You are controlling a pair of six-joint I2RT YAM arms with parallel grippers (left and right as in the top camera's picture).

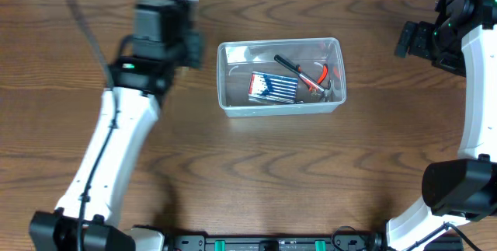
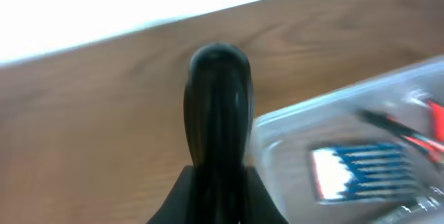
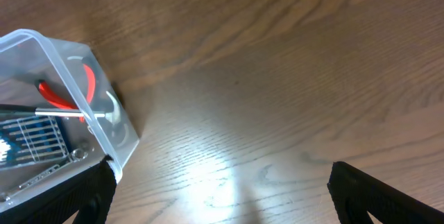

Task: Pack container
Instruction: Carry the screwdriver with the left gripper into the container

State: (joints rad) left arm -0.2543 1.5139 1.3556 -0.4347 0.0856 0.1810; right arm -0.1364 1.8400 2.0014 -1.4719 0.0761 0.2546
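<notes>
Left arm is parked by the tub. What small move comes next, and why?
Probably move the left hand over the container: it is shut, holding a black object, beside the left wall, while the red-handled pliers and blue-and-white pack already lie inside and the right hand stands open to its right.

Clear glossy plastic container (image 1: 233, 76), smooth grained wood table (image 1: 256, 173), glossy black plastic left pincer (image 2: 218, 106)
</notes>
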